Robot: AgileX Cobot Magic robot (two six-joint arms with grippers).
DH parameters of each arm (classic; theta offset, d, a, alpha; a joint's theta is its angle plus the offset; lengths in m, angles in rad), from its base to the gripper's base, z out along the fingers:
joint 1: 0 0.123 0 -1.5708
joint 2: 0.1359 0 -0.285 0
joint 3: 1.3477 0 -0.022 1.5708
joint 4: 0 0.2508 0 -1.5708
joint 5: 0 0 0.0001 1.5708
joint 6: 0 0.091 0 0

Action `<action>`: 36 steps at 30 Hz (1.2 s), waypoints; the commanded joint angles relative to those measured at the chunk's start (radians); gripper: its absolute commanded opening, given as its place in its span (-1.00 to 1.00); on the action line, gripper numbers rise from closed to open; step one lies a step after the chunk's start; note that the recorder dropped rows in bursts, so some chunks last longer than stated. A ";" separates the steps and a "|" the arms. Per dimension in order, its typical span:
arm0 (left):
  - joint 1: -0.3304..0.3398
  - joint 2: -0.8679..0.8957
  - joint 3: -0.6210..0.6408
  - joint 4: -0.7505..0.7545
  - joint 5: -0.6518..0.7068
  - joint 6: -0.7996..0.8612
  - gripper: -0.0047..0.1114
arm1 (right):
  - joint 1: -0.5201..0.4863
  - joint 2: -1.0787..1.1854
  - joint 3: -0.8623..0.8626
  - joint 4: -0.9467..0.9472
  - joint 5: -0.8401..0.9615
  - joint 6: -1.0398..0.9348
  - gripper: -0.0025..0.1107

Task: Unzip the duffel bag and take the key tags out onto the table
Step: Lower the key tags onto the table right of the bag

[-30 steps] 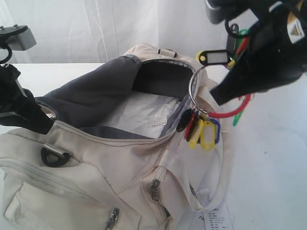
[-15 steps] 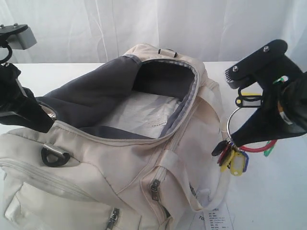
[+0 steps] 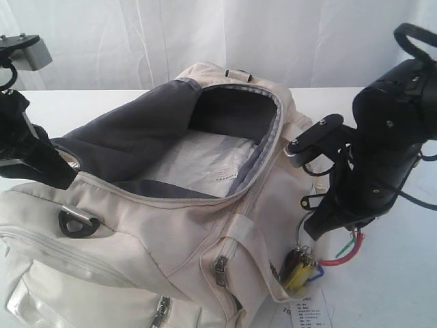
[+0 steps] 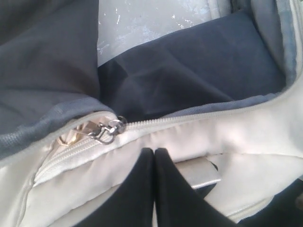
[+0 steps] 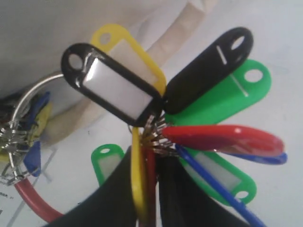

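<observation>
The cream duffel bag (image 3: 171,232) lies with its main zip open, showing dark grey lining and a pale sheet inside. My right gripper (image 3: 313,229) is outside the bag at its right end, shut on the key tags (image 3: 300,268). They hang low over the table (image 3: 389,287), beside the bag's strap. In the right wrist view my right gripper (image 5: 151,163) pinches yellow and red tags, while the key tags (image 5: 213,137) fan out on metal rings. My left gripper (image 3: 63,179) is shut at the bag's left rim. Its tips (image 4: 154,152) rest on cream fabric below the zip slider (image 4: 106,128).
A black D-ring (image 3: 78,224) sits on the bag's front left. A white paper barcode label (image 3: 307,314) lies on the table by the bag's front right corner. White curtain hangs behind the table. Bare tabletop shows to the right of the bag.
My right gripper has carried the key tags from high above the bag's right end down to just over the table beside it. The left arm has not moved.
</observation>
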 commanded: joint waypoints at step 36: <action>0.002 -0.011 0.006 -0.016 0.018 0.008 -0.92 | -0.011 0.173 -0.081 0.022 0.060 0.009 -0.03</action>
